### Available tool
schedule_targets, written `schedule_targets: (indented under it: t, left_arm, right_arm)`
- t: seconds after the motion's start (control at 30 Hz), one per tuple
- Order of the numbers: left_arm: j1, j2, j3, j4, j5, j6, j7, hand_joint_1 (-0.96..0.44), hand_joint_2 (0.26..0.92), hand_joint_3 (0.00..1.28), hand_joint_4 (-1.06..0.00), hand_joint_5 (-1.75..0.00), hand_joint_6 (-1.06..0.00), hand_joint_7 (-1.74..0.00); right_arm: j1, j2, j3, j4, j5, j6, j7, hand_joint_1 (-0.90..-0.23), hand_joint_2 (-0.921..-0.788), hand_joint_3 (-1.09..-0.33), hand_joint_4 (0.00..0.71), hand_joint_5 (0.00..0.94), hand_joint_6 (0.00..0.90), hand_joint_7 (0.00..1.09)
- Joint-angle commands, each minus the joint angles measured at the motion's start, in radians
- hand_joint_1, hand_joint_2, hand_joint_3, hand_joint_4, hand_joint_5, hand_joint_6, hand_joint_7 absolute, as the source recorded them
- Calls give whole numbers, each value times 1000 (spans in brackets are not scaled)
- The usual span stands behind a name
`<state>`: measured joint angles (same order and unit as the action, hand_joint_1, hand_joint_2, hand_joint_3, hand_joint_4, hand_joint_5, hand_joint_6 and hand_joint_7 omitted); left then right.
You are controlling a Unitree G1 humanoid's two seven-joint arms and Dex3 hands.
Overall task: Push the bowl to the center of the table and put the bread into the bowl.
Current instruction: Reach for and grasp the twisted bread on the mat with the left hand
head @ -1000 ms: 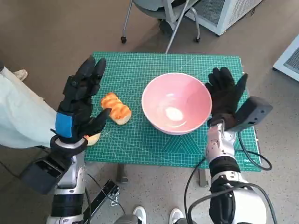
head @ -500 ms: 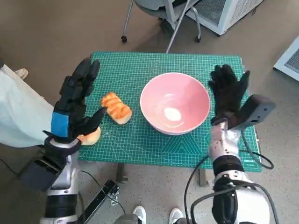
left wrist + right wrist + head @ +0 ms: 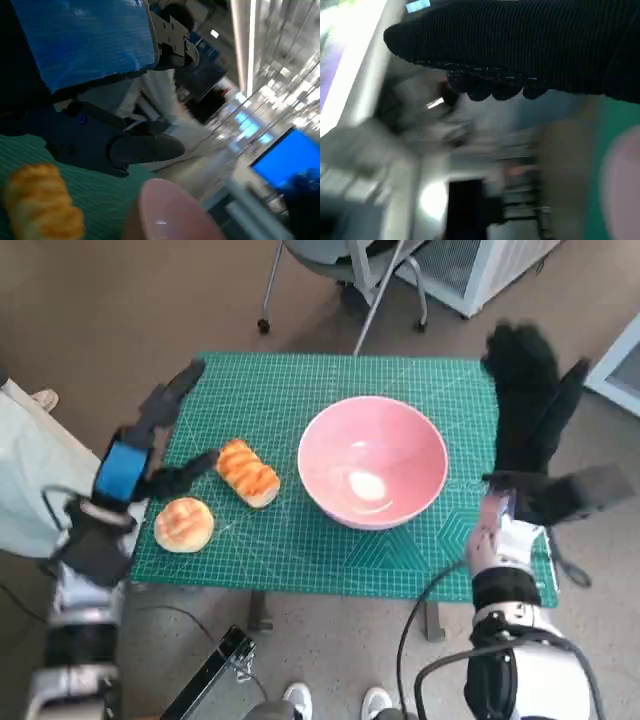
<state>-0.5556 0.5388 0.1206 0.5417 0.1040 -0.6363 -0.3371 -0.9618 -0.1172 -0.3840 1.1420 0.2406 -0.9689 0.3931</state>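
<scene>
At the left edge of the desk (image 3: pixel 300 375), covered by a green cutting mat, the left hand (image 3: pixel 140 455) is raised above the surface, its blue-taped back facing up, its fingers stretched toward the far side and its thumb pointing right toward the bread; it holds nothing. Just near of that hand a round bun (image 3: pixel 184 524) lies on the mat near the left near corner. To the right of the thumb lies the bread (image 3: pixel 248 472), a long glazed loaf set at an angle, apart from both the bun and the bowl. The pink bowl (image 3: pixel 372 460) stands upright about mid-desk, its inside holding nothing. Right of the bowl, at the desk's right edge, the right hand (image 3: pixel 528 395) is lifted high, its gloved fingers spread and pointing far, palm up, clear of the bowl and holding nothing.
</scene>
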Motion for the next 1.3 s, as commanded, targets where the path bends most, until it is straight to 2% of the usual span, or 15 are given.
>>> schedule_targets:
  t: [0.03, 0.17, 0.27, 0.37, 0.53, 0.7, 0.9, 1.1, 1.3]
  left_arm:
    - [-97, 55, -70, 79, 60, -6, -59, -495, 921, 213, -262, -1, -248, -190]
    - [-165, 65, -120, 137, 76, 15, -119, -449, 921, 132, -245, 0, -250, -189]
    - [-212, 65, -154, 173, 83, 41, -161, -399, 914, 71, -232, 0, -263, -191]
    - [-258, 65, -194, 200, 111, 73, -192, -369, 903, 46, -228, 0, -273, -192]
    - [-323, 65, -257, 251, 172, 110, -221, -297, 862, 11, -232, -3, -298, -189]
    - [-385, 80, -363, 328, 324, 121, -172, -219, 825, 1, -262, -5, -342, -130]
    - [-444, 79, -505, 373, 536, 187, -91, -130, 815, 0, -281, -6, -357, -84]
    - [-477, 56, -596, 432, 643, 201, -41, -74, 813, 0, -286, -3, -355, -54]
    - [-503, 15, -651, 497, 685, 254, -69, -78, 813, 0, -277, 0, -362, -44]
  right_arm:
    - [48, 0, 39, -72, 41, -75, 139, -543, -921, -783, 342, 33, 100, 685]
    - [70, -4, 66, -131, 80, -107, 228, -568, -921, -769, 348, 25, 87, 714]
    - [89, -5, 85, -172, 106, -123, 273, -605, -921, -752, 349, 17, 72, 750]
    - [110, -9, 104, -212, 111, -148, 294, -620, -921, -745, 340, 9, 62, 770]
    - [138, -10, 126, -263, 128, -155, 304, -634, -921, -738, 323, 3, 36, 815]
    - [154, -9, 138, -293, 144, -144, 309, -630, -921, -736, 320, 2, 30, 826]
    - [165, -13, 145, -303, 150, -144, 307, -624, -921, -735, 319, 1, 26, 829]
    - [174, -14, 150, -310, 147, -145, 294, -623, -921, -734, 319, 1, 24, 831]
    - [180, -13, 154, -314, 149, -138, 286, -623, -921, -733, 319, 1, 24, 831]
